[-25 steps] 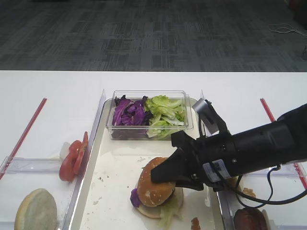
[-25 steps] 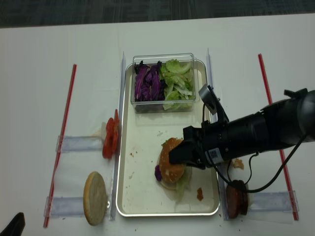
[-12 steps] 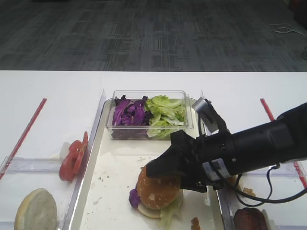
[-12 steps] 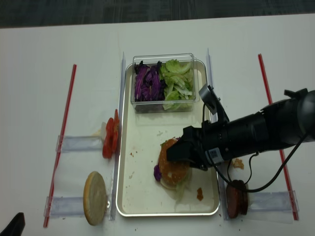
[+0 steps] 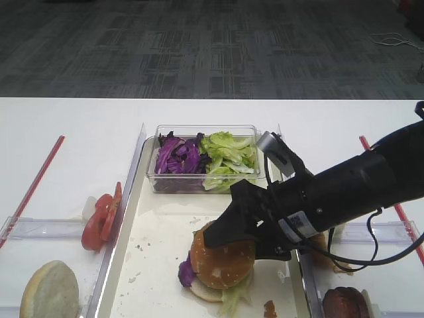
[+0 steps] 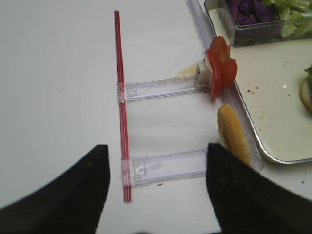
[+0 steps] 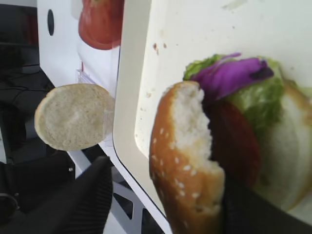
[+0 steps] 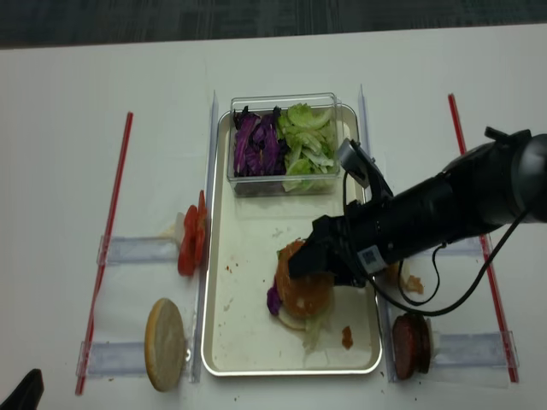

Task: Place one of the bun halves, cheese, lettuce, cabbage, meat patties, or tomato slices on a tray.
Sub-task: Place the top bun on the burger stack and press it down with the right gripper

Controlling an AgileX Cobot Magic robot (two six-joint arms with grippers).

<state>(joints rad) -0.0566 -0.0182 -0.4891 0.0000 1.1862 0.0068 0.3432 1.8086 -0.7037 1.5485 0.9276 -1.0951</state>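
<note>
Exterior high shows the right gripper [image 5: 228, 228] hanging just over the sesame bun top [image 5: 222, 262], and its dark fingers stand apart on each side of the bun, so it looks let go, not squeezed. The bun top sits on a little burger stack in the near middle of the tray [image 5: 156, 268]. I think it lies there because it is the last piece, the lid of the burger. The right wrist view shows why it looks a bit crooked: the bun top [image 7: 187, 165] leans, and under it peek a red slice, some lettuce [image 7: 258, 95] and a purple bit of cabbage [image 7: 229, 75].

The clear box [image 5: 209, 159] of cabbage and lettuce stands at the far end of the tray, easy to reach from both sides. The tomato slices [image 5: 101, 217] stand on edge just left of the tray, and the pale bun half [image 5: 50, 290] lies near left. A meat patty [image 5: 344, 303] waits near right, off the tray.

The left gripper [image 6: 153, 195] shows only as two dark shapes spread wide with nothing between them, over the table [image 6: 58, 87], well left of the tray.

The table is white and smooth, with red strips [image 5: 33, 185] and clear holders on it. The tray has crumbs. Past the far edge is a dark grey carpet floor [image 5: 199, 46].
</note>
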